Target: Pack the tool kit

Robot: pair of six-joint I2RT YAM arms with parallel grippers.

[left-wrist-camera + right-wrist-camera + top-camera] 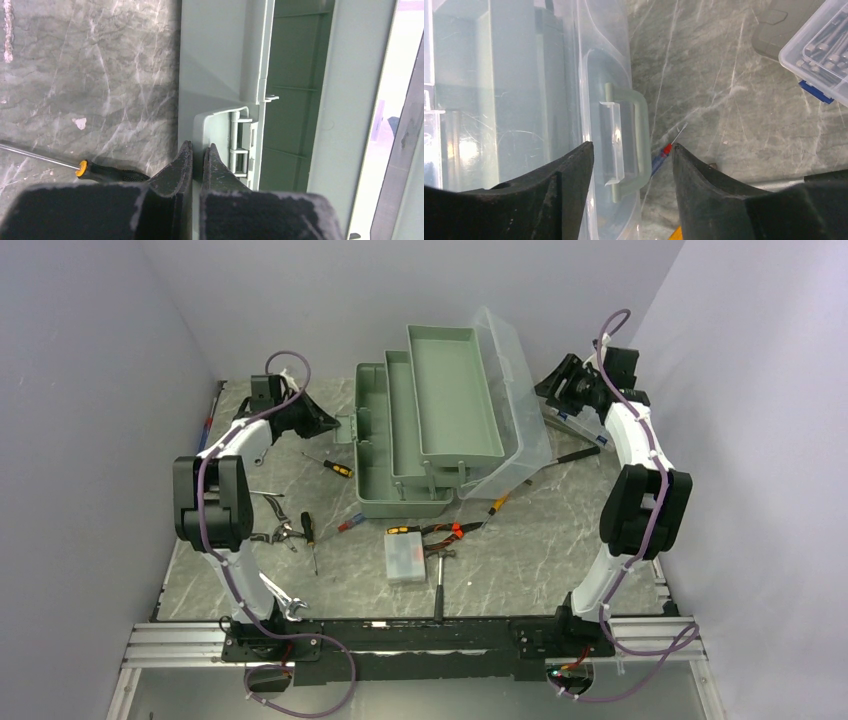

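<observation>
Top view, tool kit (pixel 430 430): the big green box sits in the middle at the back of the surface (pixel 560 540), wide open, its trays stepped up and its clear lid tipped over to the right
Top view, left hand (pixel 338 427): right at the left end of the box
Top view, right hand (pixel 556 388): just beside the clear lid on the right
Top view, loose things: a small clear case (pixel 404 556) and a screwdriver (pixel 330 465) lie on the surface in front of and beside the box

Left wrist view, left hand (pixel 198 147): pinched tight on the thin edge of the green latch (pixel 220 130) at the end of the tool kit (pixel 220 60)
Left wrist view, beside it: a black-handled screwdriver (pixel 107 172) lies on the surface (pixel 90 75)

Right wrist view, right hand (pixel 631 145): let go, fingers wide apart with the green handle (pixel 640 130) of the clear lid (pixel 499 100) between them, touching nothing
Right wrist view, nearby: a clear organizer (pixel 819 50) with a blue latch sits at the top right
</observation>
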